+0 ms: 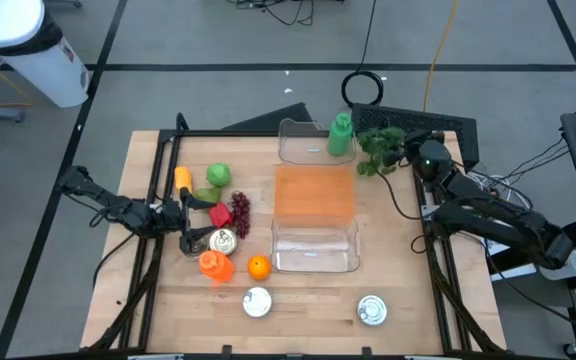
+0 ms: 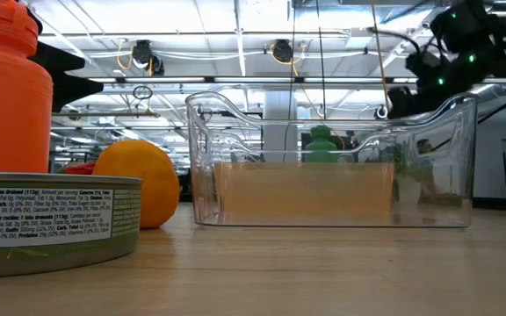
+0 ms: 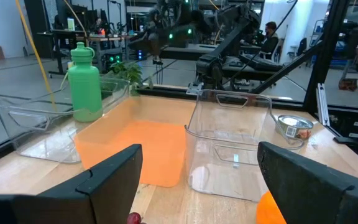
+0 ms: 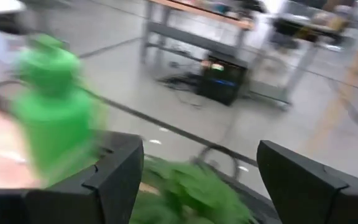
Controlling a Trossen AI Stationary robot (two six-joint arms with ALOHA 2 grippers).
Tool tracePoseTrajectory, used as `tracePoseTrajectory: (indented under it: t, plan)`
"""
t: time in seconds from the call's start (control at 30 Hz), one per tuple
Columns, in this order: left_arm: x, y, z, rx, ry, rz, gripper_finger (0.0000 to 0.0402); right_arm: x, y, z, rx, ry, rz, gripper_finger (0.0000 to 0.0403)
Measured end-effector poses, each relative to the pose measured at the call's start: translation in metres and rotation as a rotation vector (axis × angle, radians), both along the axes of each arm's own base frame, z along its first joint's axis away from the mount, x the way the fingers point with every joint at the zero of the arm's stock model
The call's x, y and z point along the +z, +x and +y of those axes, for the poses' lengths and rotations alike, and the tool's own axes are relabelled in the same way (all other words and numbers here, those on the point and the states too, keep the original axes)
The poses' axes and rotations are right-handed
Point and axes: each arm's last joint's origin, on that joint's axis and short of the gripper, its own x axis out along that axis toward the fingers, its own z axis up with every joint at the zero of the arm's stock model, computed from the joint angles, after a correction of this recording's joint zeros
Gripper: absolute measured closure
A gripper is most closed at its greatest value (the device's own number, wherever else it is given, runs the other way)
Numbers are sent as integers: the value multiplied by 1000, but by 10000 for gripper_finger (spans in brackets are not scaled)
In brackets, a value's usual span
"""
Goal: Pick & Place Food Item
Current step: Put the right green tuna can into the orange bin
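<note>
Several food items lie at the table's left: a green apple (image 1: 218, 175), a red pepper (image 1: 218, 213), dark grapes (image 1: 239, 212), an orange (image 1: 258, 267) and a yellow piece (image 1: 183, 178). My left gripper (image 1: 194, 217) is open beside the pepper and faces the clear bins (image 3: 199, 149). A bunch of leafy greens (image 1: 380, 148) lies at the far right, next to a green bottle (image 1: 341, 135). My right gripper (image 1: 411, 158) is open, with the greens (image 4: 191, 186) ahead between its fingers (image 4: 199, 146). In the low view its arm (image 2: 451, 48) is raised above the table.
Two clear bins sit mid-table, one far (image 1: 303, 140) and one near (image 1: 315, 247), with an orange bin (image 1: 314, 192) between them. An orange bottle (image 1: 215, 264) and tins (image 1: 222, 240) (image 1: 372, 311) (image 1: 257, 302) stand toward the near edge. Bare wood shows at the table's right.
</note>
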Motion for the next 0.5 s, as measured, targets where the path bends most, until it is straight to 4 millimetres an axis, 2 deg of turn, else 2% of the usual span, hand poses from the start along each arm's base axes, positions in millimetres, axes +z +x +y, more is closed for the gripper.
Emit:
tracePoseTrajectory:
  t: [0.13, 0.23, 0.37, 0.5]
  plan:
    - [0, 0, 0, 0, 0, 0, 69, 33, 14, 12, 266, 30, -57, 113]
    - [0, 0, 0, 0, 0, -1, 68, 56, 25, 31, 552, 92, -77, 116]
    - [0, 0, 0, 0, 0, 0, 69, 75, 39, 68, 941, 212, -139, 117]
    - [0, 0, 0, 0, 0, 0, 69, 85, 49, 113, 1228, 325, -187, 117]
